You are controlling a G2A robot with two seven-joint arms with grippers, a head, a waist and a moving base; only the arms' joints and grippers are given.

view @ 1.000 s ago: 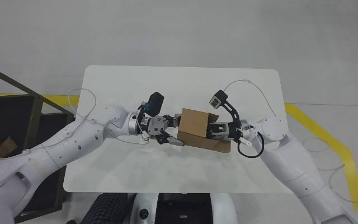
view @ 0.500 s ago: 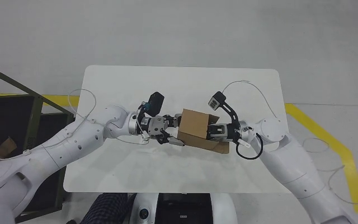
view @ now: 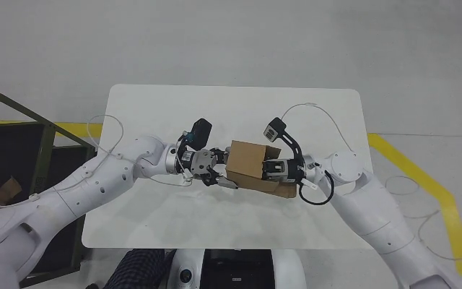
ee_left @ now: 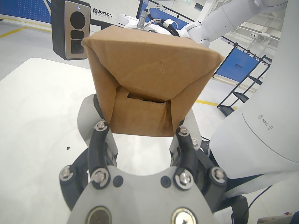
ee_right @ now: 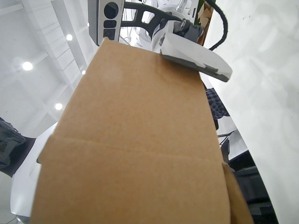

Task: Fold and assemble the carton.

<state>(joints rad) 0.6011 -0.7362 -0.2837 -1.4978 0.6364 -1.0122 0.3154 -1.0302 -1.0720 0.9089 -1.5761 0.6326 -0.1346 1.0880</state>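
Note:
A brown cardboard carton (view: 249,157) is held above the middle of the white table (view: 180,108), between the two arms. My left gripper (view: 219,172) is at its left end. In the left wrist view the carton's (ee_left: 149,71) narrow folded end sits between the two fingers (ee_left: 94,108), which press on its sides. One left finger (ee_right: 196,61) lies along the carton's (ee_right: 135,122) far edge in the right wrist view. My right gripper (view: 274,170) is at the carton's right, open end, where a flap sticks out underneath.
The right arm's thin cable (view: 317,108) loops over the back right of the table. A dark rack (view: 29,144) stands on the floor beyond the left table edge. Bare table surface lies behind and in front of the carton.
The right arm has shifted slightly left, toward the carton, and the carton has slid a little left with it. The left arm has hardly moved.

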